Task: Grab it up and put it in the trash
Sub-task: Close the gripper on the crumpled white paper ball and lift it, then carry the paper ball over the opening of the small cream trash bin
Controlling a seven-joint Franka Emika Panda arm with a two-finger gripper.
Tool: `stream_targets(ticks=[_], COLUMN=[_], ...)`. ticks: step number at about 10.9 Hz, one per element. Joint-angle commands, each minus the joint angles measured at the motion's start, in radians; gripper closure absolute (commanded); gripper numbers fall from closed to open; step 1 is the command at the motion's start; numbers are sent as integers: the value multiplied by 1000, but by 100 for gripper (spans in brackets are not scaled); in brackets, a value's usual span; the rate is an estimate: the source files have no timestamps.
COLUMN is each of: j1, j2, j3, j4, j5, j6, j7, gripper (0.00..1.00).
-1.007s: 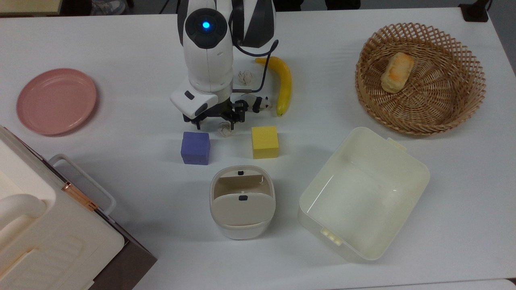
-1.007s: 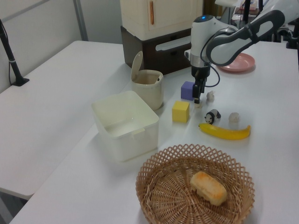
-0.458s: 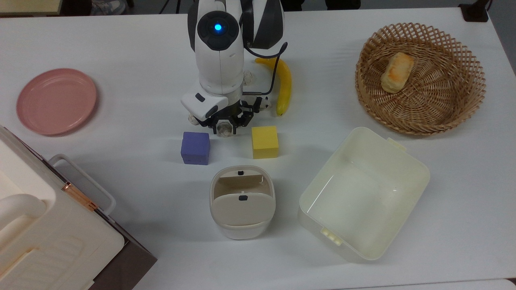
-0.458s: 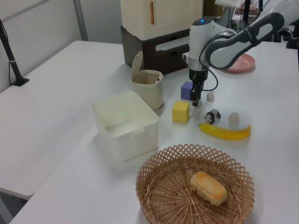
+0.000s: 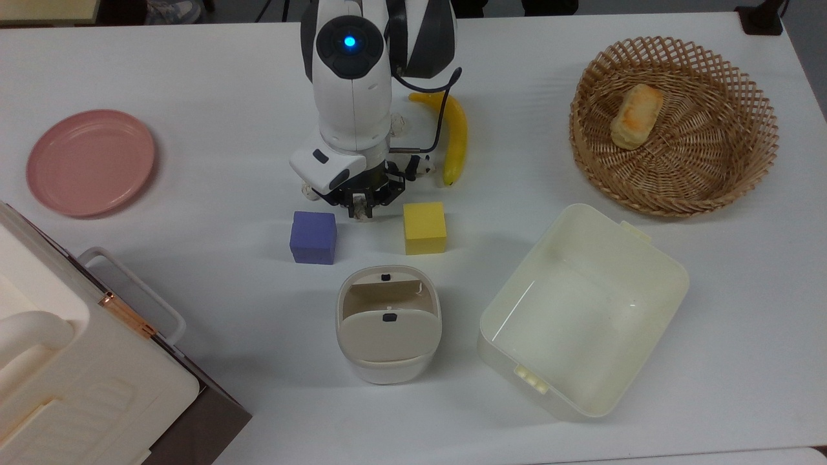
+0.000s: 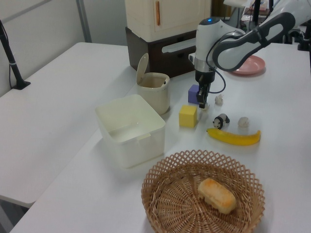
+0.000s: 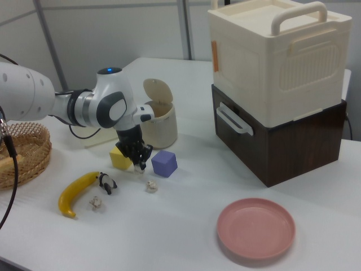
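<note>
Hand as low as before, closing round paper ball

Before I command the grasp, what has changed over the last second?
The end effector slid toward the top view's right and came over the paper ball lying between the purple cube and the yellow cube. The ball itself has not moved. The cubes, the trash bin, the banana and the tub stayed put.
</note>
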Motion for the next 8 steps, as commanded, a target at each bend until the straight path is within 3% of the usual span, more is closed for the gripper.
stream_targets(ticks=[1, 6, 8], j1=[3, 10, 24], j2=[-29, -15, -11], j3=[2, 2, 2], j4=[114, 284, 315], j5=[-15, -48, -45], j6=[-138, -118, -1], j7=[28, 28, 30], gripper=[80, 80, 80])
